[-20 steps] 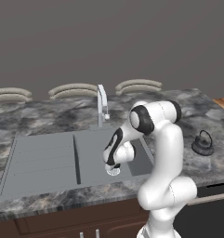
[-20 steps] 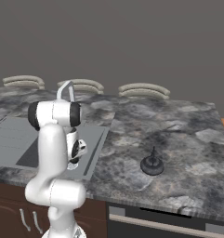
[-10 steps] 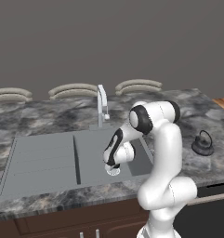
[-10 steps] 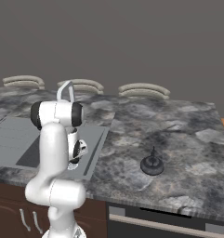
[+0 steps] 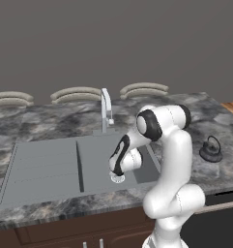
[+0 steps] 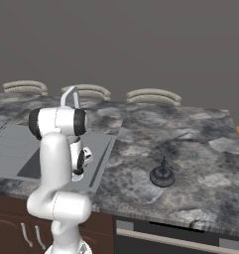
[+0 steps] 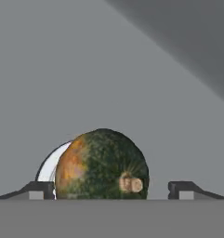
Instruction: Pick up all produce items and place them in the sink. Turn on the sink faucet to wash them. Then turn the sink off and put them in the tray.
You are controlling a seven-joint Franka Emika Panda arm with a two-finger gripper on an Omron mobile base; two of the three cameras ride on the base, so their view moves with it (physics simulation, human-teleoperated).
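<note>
Green produce (image 7: 102, 165) sits between my wide-spread fingers (image 7: 36, 190) over the drain (image 7: 50, 165); closing off-centre could roll it away.

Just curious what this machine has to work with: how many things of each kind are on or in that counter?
Produce: 1, in the sink basin between the open jaws
Sink: 1
Faucet: 1
Kettle: 1
Total: 4
</note>
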